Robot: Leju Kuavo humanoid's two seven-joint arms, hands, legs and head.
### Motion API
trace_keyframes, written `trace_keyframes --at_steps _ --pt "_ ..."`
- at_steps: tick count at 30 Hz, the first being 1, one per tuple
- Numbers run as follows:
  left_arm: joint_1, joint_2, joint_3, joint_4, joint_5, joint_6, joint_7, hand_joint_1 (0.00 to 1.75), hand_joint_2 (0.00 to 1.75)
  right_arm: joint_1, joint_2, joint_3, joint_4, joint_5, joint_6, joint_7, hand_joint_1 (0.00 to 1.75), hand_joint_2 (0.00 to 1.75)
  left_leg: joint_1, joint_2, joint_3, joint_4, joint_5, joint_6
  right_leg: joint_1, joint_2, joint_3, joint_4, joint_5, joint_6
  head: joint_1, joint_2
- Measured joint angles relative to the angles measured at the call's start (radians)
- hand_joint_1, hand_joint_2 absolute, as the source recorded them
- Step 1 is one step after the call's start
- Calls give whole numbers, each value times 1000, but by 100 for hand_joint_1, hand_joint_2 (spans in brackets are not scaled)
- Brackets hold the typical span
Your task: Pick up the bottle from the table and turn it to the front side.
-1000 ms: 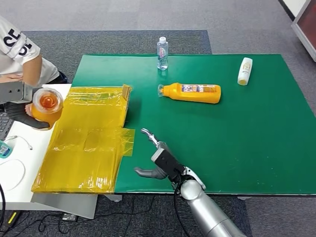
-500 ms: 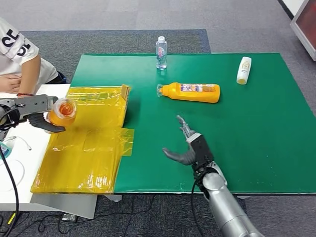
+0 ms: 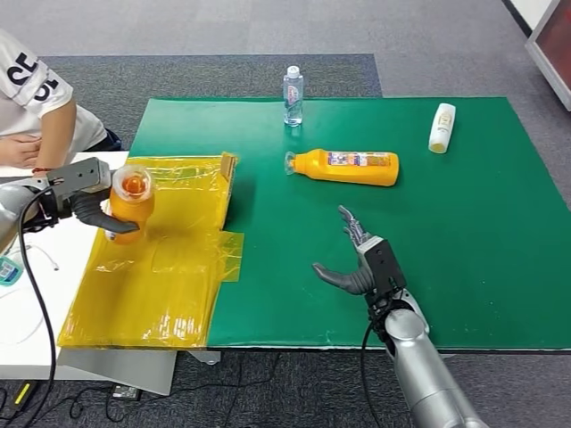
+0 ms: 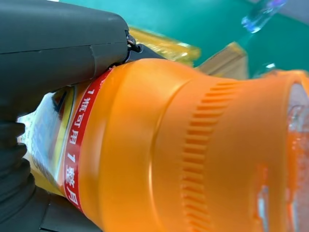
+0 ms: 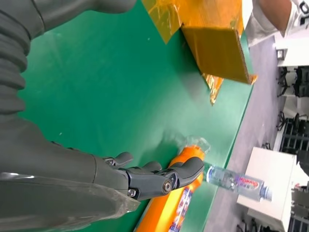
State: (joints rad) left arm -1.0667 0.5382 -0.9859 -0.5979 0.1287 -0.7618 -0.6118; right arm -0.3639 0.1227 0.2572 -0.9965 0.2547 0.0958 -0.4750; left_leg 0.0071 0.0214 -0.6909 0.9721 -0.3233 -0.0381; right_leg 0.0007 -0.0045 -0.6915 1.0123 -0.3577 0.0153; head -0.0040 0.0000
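Left robot hand (image 3: pixel 91 207) grips an orange bottle (image 3: pixel 130 198) over the yellow sheet (image 3: pixel 161 267); right robot hand (image 3: pixel 360 263) hovers released, fingers spread, over the green table (image 3: pixel 471 232). Lying orange bottle (image 3: pixel 347 167) sits beyond it: rigid plastic, likely slick and moderately heavy. Best taken mid-body, across the label.

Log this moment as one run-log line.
left hand: holds orange bottle over yellow sheet | right hand: open above green mat | second orange bottle: lying, untouched

grey carpet floor (image 3: pixel 202 31), white side table (image 3: pixel 20 325)
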Motion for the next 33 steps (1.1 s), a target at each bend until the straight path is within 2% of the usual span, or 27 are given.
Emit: trace_keyframes --at_steps 7,13,21,29,33 --pt "-56 -82 21 47 -1 -17 17 175 175 -1 13 23 0 2 -3 2 0 175 -1 0 1 0 0 0 -1 0 1 0 0 0 0 0" --pt "-58 -112 33 63 12 -38 -12 175 175 -6 16 32 0 -2 -10 3 0 175 -1 0 1 0 0 0 -1 0 2 0 0 1 0 0" --pt "-34 -104 68 72 88 -214 -58 175 175 -39 27 58 2 -11 -6 9 0 175 -1 0 2 0 0 0 -1 0 2 0 0 1 0 0" --pt "-19 -75 100 76 101 -230 -52 175 175 -58 39 93 6 -15 -8 10 0 175 -1 0 2 0 0 0 -1 0 2 1 -1 1 0 0" --pt "-19 -64 99 81 78 -233 -14 175 175 -58 41 106 6 -16 -10 10 0 175 -1 0 2 0 0 0 -1 0 2 0 -1 1 0 0"
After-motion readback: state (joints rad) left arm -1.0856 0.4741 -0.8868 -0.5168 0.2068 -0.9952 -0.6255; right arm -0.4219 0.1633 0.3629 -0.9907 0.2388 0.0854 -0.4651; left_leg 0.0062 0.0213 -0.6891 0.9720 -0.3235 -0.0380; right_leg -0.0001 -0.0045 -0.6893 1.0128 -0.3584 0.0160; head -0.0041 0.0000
